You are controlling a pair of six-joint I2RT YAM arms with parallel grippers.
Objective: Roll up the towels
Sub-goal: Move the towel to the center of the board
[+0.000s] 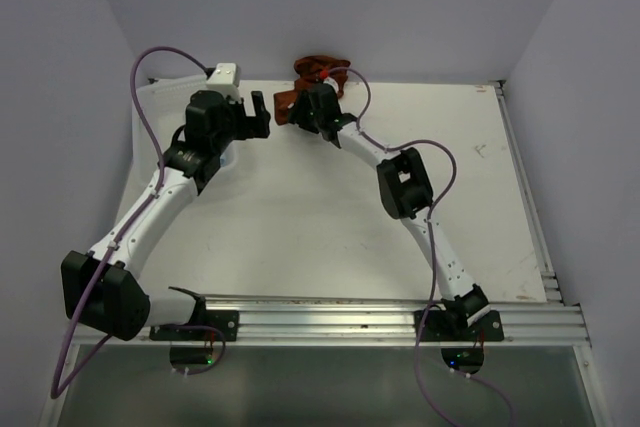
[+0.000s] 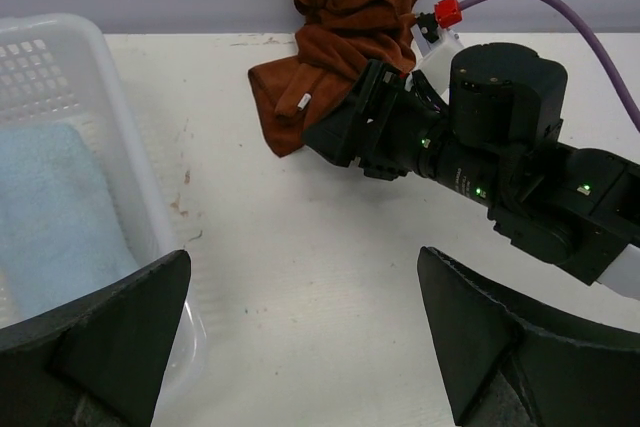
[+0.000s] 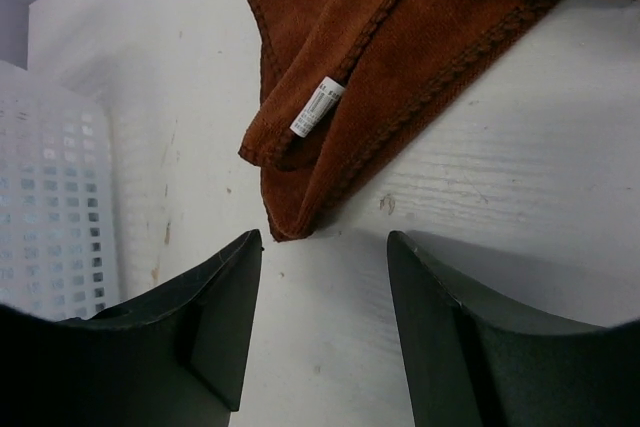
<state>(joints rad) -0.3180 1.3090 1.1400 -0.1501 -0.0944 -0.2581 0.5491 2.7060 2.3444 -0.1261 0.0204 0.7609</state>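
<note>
Right gripper [image 3: 325, 237] and left gripper [image 2: 305, 252] gape empty; rust towel [image 3: 400, 47] lies crumpled, white tag [image 3: 317, 107] showing.

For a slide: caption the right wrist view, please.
Open right gripper hovers just short of the crumpled rust towel, white mesh basket at frame left.

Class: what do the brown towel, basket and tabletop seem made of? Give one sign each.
Brown towel: soft matte cloth, likely microfibre; stitched hem, sewn label.
Basket: translucent white plastic; moulded mesh holes.
Tabletop: white-painted board, probably wood; faint grain, scuffs.
</note>
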